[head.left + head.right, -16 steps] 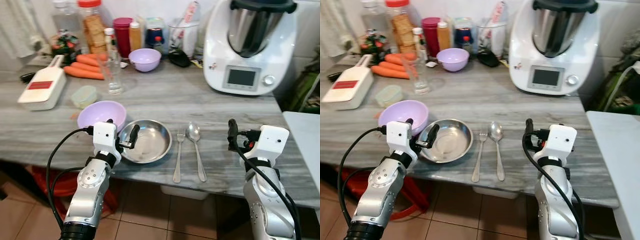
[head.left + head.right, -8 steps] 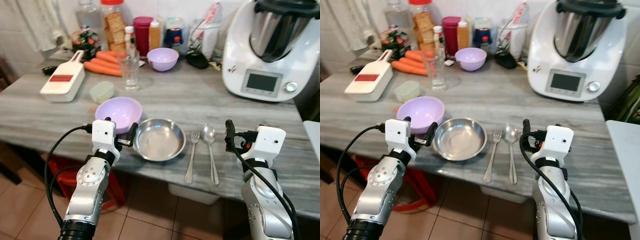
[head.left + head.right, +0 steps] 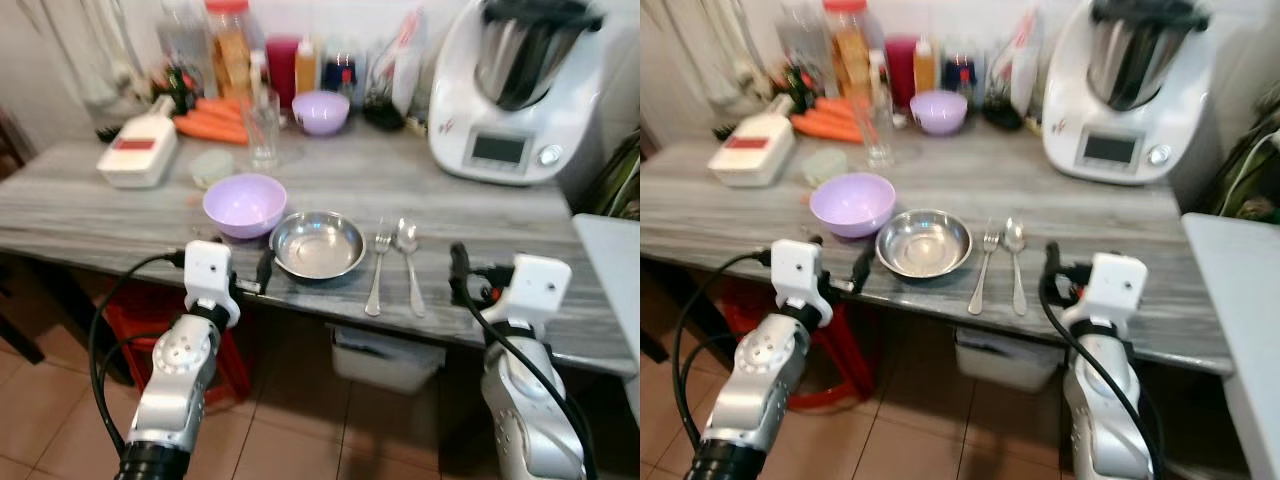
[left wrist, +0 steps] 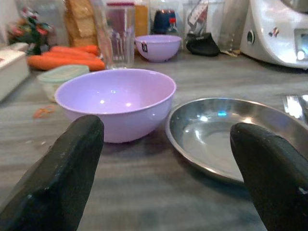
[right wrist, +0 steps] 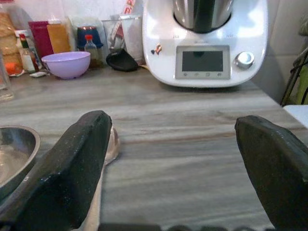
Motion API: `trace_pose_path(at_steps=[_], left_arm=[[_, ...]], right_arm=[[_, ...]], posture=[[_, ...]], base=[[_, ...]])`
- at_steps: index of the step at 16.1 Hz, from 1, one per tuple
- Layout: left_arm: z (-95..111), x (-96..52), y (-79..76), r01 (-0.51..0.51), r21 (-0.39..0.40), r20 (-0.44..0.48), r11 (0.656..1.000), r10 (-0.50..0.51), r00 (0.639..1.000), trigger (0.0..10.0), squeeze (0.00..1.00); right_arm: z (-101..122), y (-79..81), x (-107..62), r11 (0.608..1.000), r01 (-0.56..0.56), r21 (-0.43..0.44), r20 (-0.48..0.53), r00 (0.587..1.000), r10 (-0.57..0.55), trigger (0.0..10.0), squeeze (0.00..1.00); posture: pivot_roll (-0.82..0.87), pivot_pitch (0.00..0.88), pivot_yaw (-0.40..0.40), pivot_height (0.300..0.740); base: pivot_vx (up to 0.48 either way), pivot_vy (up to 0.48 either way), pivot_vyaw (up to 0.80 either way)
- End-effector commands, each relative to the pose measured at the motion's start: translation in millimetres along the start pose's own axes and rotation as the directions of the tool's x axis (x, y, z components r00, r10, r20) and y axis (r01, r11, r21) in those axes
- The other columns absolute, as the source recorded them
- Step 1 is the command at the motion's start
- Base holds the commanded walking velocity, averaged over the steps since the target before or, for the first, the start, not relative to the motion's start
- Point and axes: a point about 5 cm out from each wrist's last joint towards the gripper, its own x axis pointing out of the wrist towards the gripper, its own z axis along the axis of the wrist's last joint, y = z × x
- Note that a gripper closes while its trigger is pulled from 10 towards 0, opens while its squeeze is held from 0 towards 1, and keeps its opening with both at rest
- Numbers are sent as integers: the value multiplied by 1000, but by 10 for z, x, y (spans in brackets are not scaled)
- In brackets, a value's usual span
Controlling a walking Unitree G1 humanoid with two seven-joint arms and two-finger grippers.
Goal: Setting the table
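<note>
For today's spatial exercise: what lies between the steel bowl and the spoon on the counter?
A fork lies between the steel bowl and the spoon, lengthwise beside the spoon. The left eye view shows this plainly.

A white food processor (image 3: 515,90) is set at the desk's (image 3: 100,205) back right. Carrots (image 3: 212,125) are laid at the back left beside a white slicer (image 3: 138,157). Jars and bottles (image 3: 240,55) are lined along the wall. A red stool (image 3: 130,335) is seen under the desk.
</note>
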Motion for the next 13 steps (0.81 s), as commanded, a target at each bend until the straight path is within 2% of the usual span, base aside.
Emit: trace_pose_path(at_steps=[1, 4, 6, 8, 13], left_arm=[[-39, -7, 0, 0, -2, -20, 1000, 0, 1000, 10000, 0], [-48, -8, 0, 0, -2, -23, 1000, 0, 1000, 10000, 0], [-53, -6, -6, 3, -2, -23, 1000, -3, 1000, 10000, 0], [-59, -2, -15, 6, -3, -25, 1000, -6, 1000, 10000, 0], [-72, 8, -34, 11, -4, -28, 1000, -11, 1000, 10000, 0]], right_arm=[[-13, -32, 26, 999, 30, -16, -7, 1000, -30, 10000, 0], [-35, -55, 37, 996, 53, -75, 8, 999, -53, 10000, 0], [-25, -42, 36, 998, 38, -41, 29, 999, -36, 10000, 0], [-17, -47, 43, 997, 46, -70, 43, 998, -43, 10000, 0], [-82, -41, 17, 997, 25, -79, 28, 999, -23, 10000, 0]], posture=[[-62, 0, 19, 740], [-62, 0, 21, 740], [-64, 0, 21, 740], [-66, 0, 22, 740], [-67, 0, 21, 740]], base=[[-277, 0, 0], [-280, 0, 0], [-287, 0, 0], [-292, 0, 0], [-315, 0, 0]])
